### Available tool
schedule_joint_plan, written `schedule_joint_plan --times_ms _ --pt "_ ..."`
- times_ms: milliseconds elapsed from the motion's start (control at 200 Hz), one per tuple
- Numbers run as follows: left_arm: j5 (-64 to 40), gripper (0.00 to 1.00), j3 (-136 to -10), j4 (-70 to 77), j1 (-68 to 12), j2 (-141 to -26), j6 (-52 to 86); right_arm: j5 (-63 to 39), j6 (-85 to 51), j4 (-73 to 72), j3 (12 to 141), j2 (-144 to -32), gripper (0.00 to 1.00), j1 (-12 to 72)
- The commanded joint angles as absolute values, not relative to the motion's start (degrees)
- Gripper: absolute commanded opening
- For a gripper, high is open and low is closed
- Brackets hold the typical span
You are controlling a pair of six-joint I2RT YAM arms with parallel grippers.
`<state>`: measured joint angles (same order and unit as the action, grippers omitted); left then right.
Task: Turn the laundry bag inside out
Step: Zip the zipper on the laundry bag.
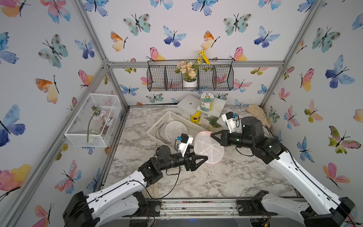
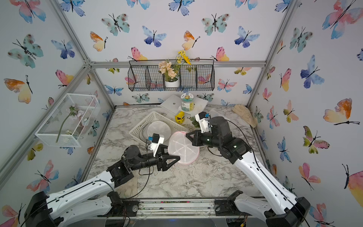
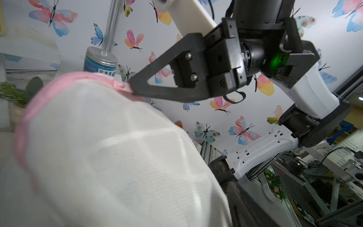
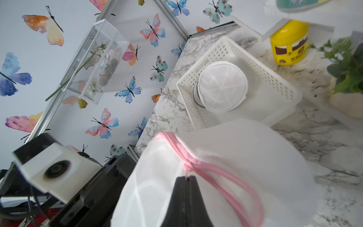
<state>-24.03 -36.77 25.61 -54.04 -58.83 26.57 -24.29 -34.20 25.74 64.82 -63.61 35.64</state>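
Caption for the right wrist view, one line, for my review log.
Right gripper shut on the pink trim of the white mesh laundry bag, white basket beyond.

The left arm is reaching from the near left corner of the surface toward its middle, with the forearm lying nearly level. The left gripper is holding its fingers spread apart, the nearer tip touching the rim of the laundry bag. The right arm is rising along the right edge, bending at the elbow and pointing its wrist leftward. The right gripper is pinching the bag's pink edge, its fingers pressing together.
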Motion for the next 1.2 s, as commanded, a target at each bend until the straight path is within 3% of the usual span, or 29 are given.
schedule_joint_plan --times_ms 0,115,280,536,721,881,991,1196 --pt "-19.4 0.66 -40.5 29.8 -56.9 -62.4 25.2 -26.0 -35.2 21.1 64.0 -62.9 0.02 35.6" --pt "-15.6 0.63 -42.1 19.2 -57.0 -61.4 22.4 -21.8 -28.8 27.9 66.5 -62.9 0.02 35.6" --pt "-12.7 0.74 -43.8 1.3 -56.7 -56.6 17.4 -19.5 -23.1 33.4 68.0 -62.8 0.02 35.5" --pt "-21.8 0.81 -44.2 -16.2 -56.5 -49.7 12.2 -22.1 -16.3 36.7 69.0 -62.3 0.02 35.4" --pt "-21.6 0.79 -49.4 -26.6 -56.6 -49.4 5.0 -22.9 -9.1 38.6 68.9 -61.7 0.02 35.4" --pt "-15.2 0.71 -53.3 -28.4 -56.5 -50.0 1.8 -27.2 -5.7 40.5 68.8 -61.5 0.02 35.4" --pt "-11.2 0.78 -54.9 -24.6 -56.6 -52.6 3.0 -32.5 -5.7 40.2 67.4 -62.0 0.02 35.5" --pt "-9.1 0.76 -51.5 -10.0 -56.6 -57.7 7.2 -36.1 -7.9 36.5 64.6 -62.0 0.02 35.5"
